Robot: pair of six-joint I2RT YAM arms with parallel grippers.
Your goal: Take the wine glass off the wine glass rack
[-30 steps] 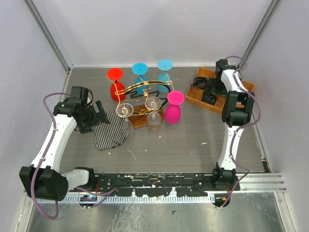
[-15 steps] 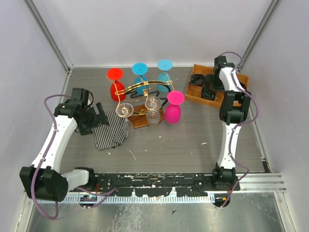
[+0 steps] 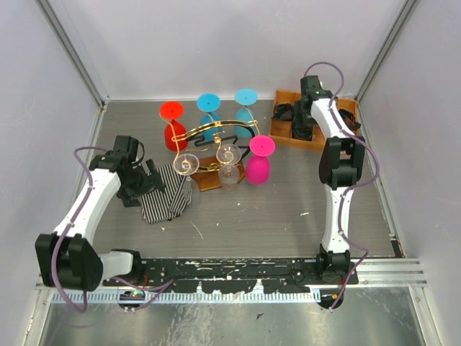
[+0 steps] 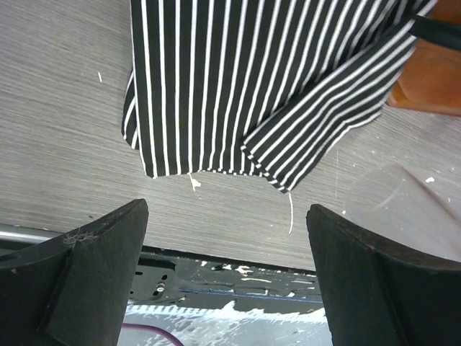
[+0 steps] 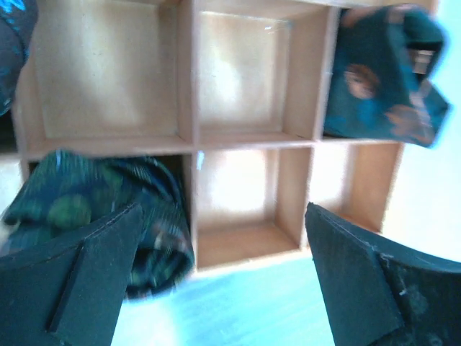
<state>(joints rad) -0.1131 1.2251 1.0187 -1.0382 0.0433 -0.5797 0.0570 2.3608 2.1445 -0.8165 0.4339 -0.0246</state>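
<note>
Striped cloth (image 3: 166, 201) beside wine glass rack (image 3: 209, 178).

— What is the rack made of?
— The wine glass rack (image 3: 216, 137) is shiny gold wire on a smooth brown wooden base (image 3: 207, 182). The wine glass (image 3: 189, 164) at its left end is clear glass.
— And the rest?
— The tabletop (image 4: 65, 144) is matt grey, wood-grained and scratched. The striped cloth (image 4: 238, 79) is woven fabric. The tray (image 5: 186, 79) is smooth pale wood.
</note>
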